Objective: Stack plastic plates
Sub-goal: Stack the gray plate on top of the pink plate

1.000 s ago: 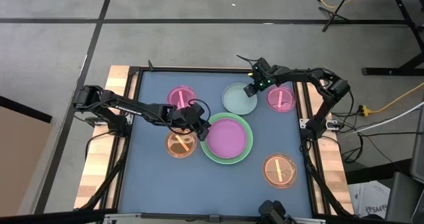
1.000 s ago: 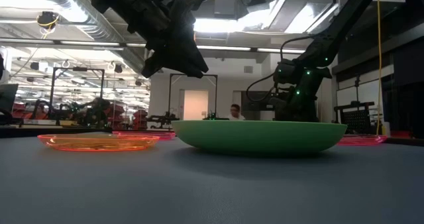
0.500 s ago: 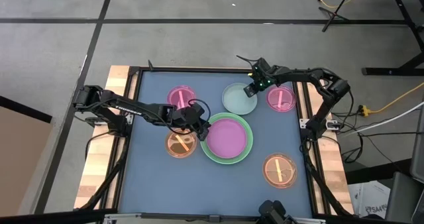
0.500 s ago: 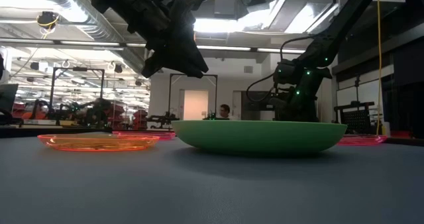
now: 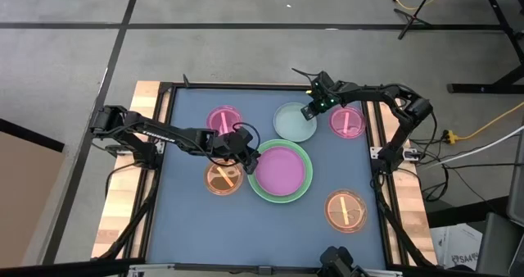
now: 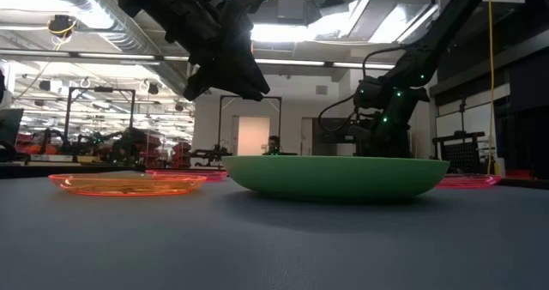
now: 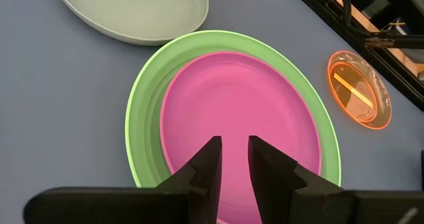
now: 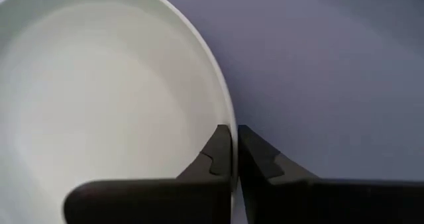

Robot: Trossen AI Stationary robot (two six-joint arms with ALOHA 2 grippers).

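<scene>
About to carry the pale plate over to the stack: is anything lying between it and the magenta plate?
Nothing visible. The right gripper pinches the rim of the pale blue-grey plastic plate, beside the large green plate that holds the magenta plate. Only bare table separates them; the left gripper hovers at the stack's left edge.

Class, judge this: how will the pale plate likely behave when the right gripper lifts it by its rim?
The pale plate looks thin and shallow, so probably light. The right gripper pinches only its rim, so it may tilt or droop from that edge. Its smooth, glossy surface could let it slip between the fingers.
</scene>
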